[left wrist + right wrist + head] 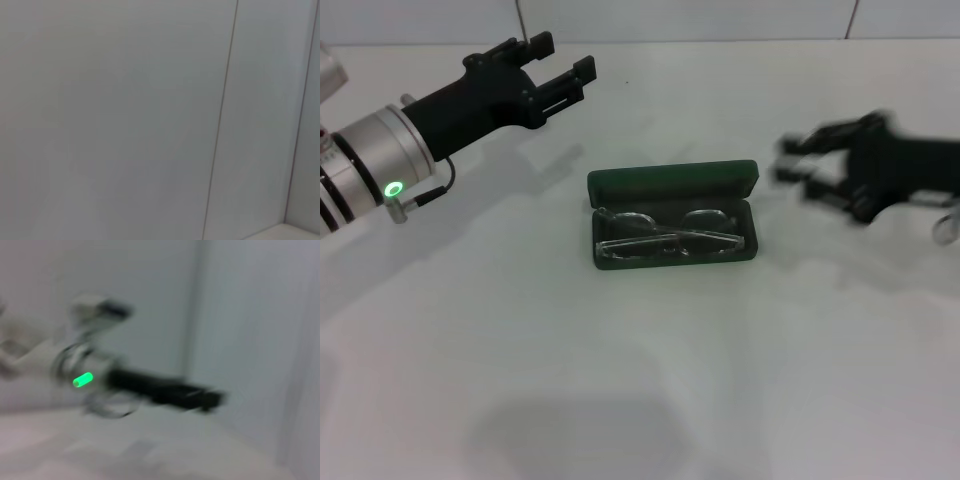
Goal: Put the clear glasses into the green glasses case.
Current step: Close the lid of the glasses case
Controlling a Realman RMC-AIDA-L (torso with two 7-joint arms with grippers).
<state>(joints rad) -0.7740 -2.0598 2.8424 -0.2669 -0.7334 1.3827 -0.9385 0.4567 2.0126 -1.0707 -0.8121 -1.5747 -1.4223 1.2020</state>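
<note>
The green glasses case (672,186) lies open in the middle of the white table, its lid standing up at the back. The clear glasses (668,235) rest folded inside it on the dark lining. My left gripper (565,56) hovers above the table to the case's back left, open and holding nothing. My right gripper (792,163) is to the right of the case, blurred by motion, its two fingers apart with nothing between them. The right wrist view shows the left arm (150,385) far off, with its green light (82,380). The left wrist view shows only wall.
The white table (640,380) stretches around the case. A pale panelled wall (720,18) runs along the table's back edge. A faint shadow lies on the table near the front.
</note>
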